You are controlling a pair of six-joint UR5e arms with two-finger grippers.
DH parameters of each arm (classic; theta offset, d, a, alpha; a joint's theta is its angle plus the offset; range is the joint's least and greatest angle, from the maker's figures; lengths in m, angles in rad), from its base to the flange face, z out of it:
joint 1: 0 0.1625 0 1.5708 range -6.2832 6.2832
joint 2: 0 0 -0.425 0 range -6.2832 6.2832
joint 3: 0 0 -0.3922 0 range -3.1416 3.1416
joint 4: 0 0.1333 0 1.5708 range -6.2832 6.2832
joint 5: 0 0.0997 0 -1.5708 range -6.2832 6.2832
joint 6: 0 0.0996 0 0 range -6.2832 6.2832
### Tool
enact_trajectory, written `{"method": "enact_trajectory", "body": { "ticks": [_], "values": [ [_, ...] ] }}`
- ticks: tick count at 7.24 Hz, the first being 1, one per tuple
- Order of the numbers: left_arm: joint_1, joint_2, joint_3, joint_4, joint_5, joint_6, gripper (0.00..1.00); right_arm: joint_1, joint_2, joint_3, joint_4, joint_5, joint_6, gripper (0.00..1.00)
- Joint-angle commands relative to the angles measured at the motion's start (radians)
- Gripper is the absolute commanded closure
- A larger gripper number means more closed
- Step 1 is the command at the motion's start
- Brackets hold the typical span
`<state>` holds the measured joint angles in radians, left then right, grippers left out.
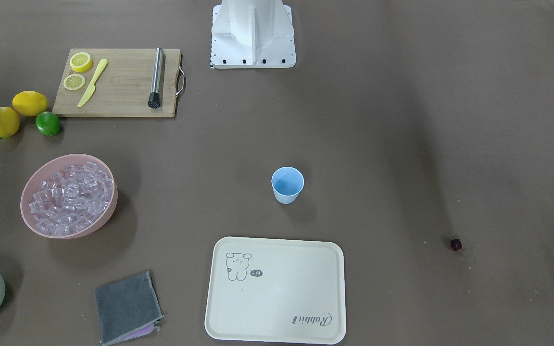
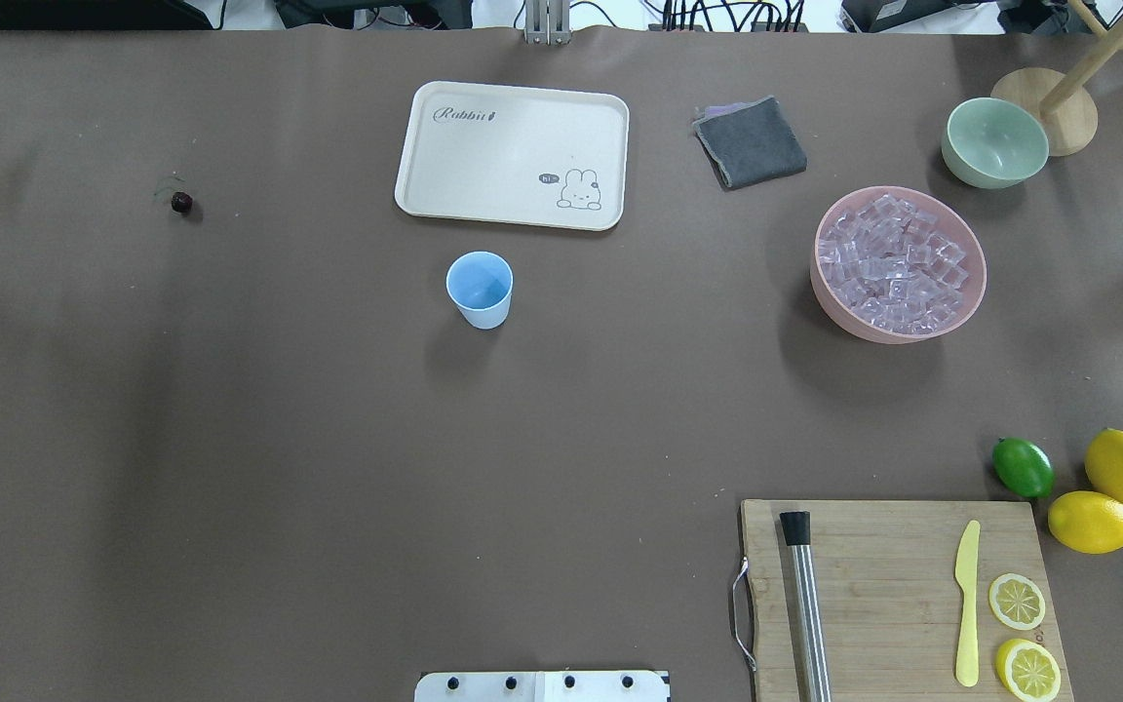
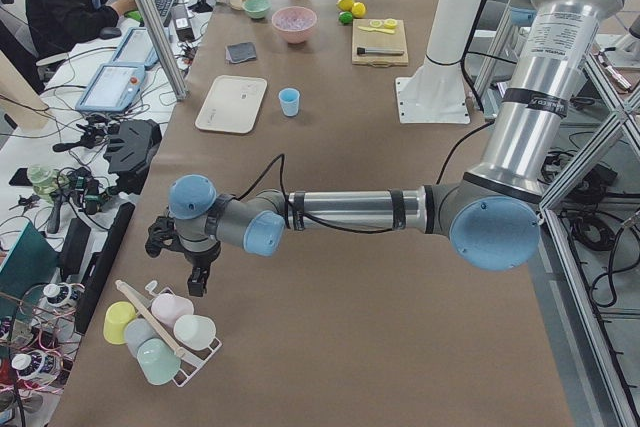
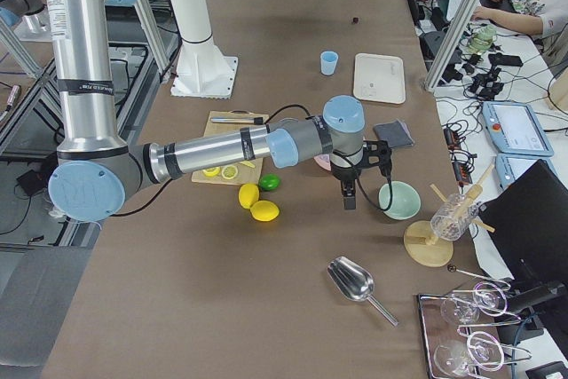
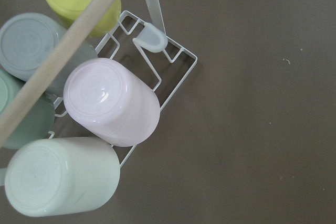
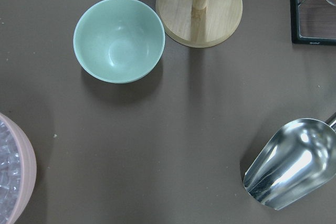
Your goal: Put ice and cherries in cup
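light-blue plastic cup [image 2: 480, 289] stands upright mid-table. clear glassy ice cubes [image 2: 893, 261] fill the pink bowl [image 2: 898, 336]: likely hard, slippery; scoop them. tiny dark red cherry [image 2: 181, 202] lies well apart: likely soft, rolls; pinch its body gently. left gripper [image 3: 197, 285], right gripper [image 4: 349, 201]: empty; whether open or closed cannot be told.

The cup [image 1: 287, 184], small, light blue and tapered, stands upright and empty near the middle of the surface [image 1: 402, 144]. The ice [image 1: 70, 198], many small clear cubes, is heaped in a wide pink bowl [image 1: 107, 215] well apart from it. The single dark red cherry [image 1: 456, 244] lies alone on the surface, far off on the cup's other side.
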<state>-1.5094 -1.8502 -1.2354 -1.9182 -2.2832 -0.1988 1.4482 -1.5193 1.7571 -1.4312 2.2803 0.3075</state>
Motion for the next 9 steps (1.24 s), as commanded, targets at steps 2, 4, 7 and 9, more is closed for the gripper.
{"method": "enact_trajectory", "body": {
  "ticks": [2,4,7,9],
  "values": [
    [0.0,0.025,-0.012,-0.086,-0.008,0.001,0.02,0.008,0.004,0.004,0.0,-0.002,0.001,0.0],
    [0.0,0.017,-0.016,-0.125,0.002,0.004,0.02,0.008,0.001,0.007,0.0,-0.013,0.001,0.0],
    [0.023,0.012,0.03,-0.191,0.08,-0.001,0.02,0.008,0.008,0.035,0.0,-0.034,0.001,0.0],
    [0.015,0.022,0.025,-0.197,0.077,-0.028,0.02,0.011,0.015,0.05,0.0,-0.058,0.001,0.0]
  ]
}}
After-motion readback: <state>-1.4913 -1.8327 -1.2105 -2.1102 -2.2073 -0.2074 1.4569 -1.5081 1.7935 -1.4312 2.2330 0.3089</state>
